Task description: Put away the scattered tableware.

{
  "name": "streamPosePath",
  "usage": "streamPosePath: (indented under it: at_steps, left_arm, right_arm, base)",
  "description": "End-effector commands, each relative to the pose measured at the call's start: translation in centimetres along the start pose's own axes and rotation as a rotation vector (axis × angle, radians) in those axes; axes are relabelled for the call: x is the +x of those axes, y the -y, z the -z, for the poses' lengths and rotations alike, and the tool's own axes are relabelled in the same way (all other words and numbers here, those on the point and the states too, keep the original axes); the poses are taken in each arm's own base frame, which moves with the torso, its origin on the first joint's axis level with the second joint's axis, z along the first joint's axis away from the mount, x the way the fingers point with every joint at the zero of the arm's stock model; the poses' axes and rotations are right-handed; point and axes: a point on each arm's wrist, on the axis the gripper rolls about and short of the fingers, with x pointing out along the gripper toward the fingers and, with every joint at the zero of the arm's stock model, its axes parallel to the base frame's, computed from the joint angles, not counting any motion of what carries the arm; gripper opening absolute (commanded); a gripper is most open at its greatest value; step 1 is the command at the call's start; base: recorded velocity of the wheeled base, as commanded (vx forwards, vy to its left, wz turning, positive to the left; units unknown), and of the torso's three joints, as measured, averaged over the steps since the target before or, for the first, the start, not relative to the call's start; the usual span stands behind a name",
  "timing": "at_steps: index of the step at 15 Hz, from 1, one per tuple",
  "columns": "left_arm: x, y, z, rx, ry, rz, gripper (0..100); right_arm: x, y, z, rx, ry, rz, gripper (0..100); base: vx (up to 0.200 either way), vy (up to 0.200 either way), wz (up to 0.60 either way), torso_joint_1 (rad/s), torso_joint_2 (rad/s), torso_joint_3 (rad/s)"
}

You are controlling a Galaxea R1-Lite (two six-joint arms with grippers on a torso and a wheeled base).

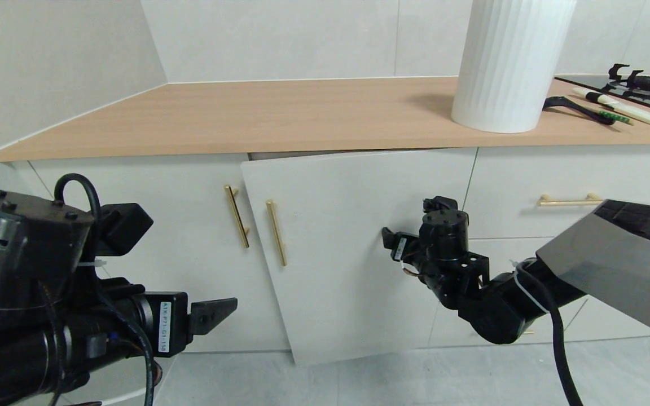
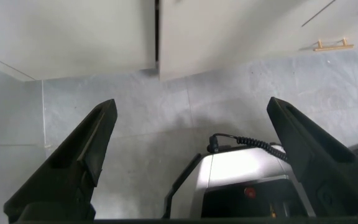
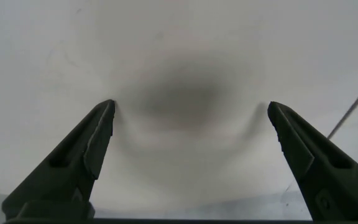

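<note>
The left hand (image 2: 191, 117) hangs wide open, empty, at seven o'clock. The right hand (image 3: 190, 115), equally spread and empty, seems to touch the ajar cabinet door (image 1: 353, 254). The tableware (image 1: 613, 111) lies at its two o'clock on the bench (image 1: 246, 115), long axes ten-to-four, nearer this arm.

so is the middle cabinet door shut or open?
Ajar. The door stands out past its neighbour on the handle side, with a dark gap under the counter. The open right gripper faces it.
</note>
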Motion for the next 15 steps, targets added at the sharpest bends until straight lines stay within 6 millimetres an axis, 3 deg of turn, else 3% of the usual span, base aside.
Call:
streamPosePath:
  at_steps: [1,6,10,13,15]
  left_arm:
    - [0.1,0.0,0.0,0.0,-0.002,-0.001,100]
    - [0.1,0.0,0.0,0.0,-0.002,-0.001,100]
    - [0.0,0.0,0.0,-0.001,0.0,-0.002,100]
    - [0.0,0.0,0.0,-0.001,0.0,-0.001,100]
    - [0.0,0.0,0.0,-0.003,0.001,0.0,100]
  right_arm:
    - [0.9,0.0,0.2,0.005,0.021,0.028,100]
    - [2.9,0.1,0.3,0.012,0.09,0.127,100]
    - [3.0,0.1,0.2,0.015,0.099,0.139,100]
    - [2.3,0.0,-0.2,0.015,0.097,0.129,100]
    - [0.0,0.2,-0.6,-0.003,0.044,0.072,100]
  base:
    - [0.0,0.0,0.0,0.0,0.0,0.0]
    - [0.0,0.0,0.0,0.0,0.0,0.0]
    - [0.0,0.0,0.0,0.0,0.0,0.0]
    - [0.0,0.0,0.0,0.0,0.0,0.0]
    - [0.0,0.0,0.0,0.0,0.0,0.0]
